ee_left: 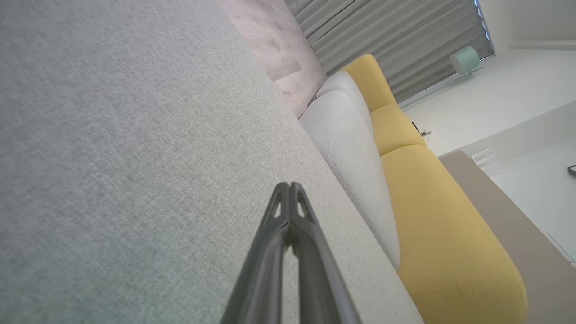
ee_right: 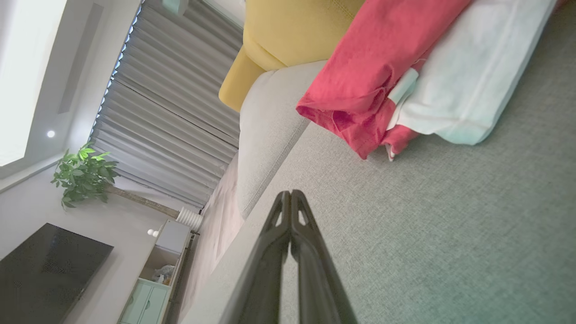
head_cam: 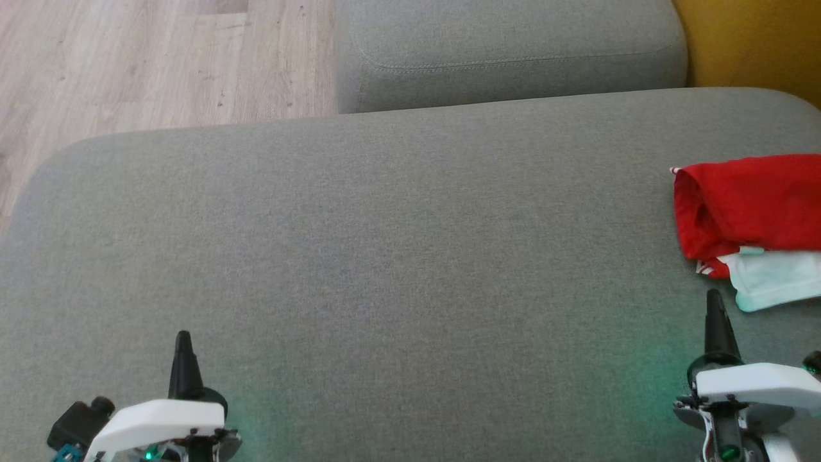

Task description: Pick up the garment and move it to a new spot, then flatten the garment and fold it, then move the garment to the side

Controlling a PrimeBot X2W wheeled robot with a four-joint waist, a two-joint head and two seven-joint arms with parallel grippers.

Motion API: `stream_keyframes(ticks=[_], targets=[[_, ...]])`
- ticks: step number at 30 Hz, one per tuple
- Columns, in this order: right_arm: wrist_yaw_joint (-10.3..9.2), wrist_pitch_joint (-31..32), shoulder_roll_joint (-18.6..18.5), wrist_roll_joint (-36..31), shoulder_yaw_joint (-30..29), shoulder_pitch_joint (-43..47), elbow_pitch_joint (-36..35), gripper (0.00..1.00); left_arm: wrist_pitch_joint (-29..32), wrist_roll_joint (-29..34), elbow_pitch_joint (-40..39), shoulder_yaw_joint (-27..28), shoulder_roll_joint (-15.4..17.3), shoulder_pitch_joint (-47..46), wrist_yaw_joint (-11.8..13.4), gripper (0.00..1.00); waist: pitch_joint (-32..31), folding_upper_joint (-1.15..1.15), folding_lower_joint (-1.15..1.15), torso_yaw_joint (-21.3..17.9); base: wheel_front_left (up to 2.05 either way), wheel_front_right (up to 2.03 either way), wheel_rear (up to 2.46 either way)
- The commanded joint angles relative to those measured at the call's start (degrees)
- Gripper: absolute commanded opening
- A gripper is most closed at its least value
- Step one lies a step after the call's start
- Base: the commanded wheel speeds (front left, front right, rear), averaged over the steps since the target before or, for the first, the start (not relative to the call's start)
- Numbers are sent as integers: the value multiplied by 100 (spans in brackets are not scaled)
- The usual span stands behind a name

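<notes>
Bunched red-and-white soft cloth garment (head_cam: 747, 212) lies at the right edge of the grey fabric sofa seat (head_cam: 385, 256), just beyond the right pincer (head_cam: 713, 298); the left pincer (head_cam: 183, 337) is well apart. Both are clenched and empty. Judged light, limp, prone to sag; grasp the near red hem.

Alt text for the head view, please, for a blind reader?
A red and white garment lies at the right edge of a grey sofa cushion. The left gripper and right gripper, both shut, occupy the bottom corners.
</notes>
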Motion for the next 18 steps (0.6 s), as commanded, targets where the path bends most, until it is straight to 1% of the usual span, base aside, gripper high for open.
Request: stream_keyframes(ticks=[1,18], targets=[[-3,45,-32,187,49,-331,-221,0,35,-146,-212,175,10,-323,-45,0,0,0,0,-1,0,0,0],[-3,342,-38,1377,-5,-407,-272,0,339,-1162,-280,406,10,-393,-123,0,4,0,0,-14,0,0,0]])
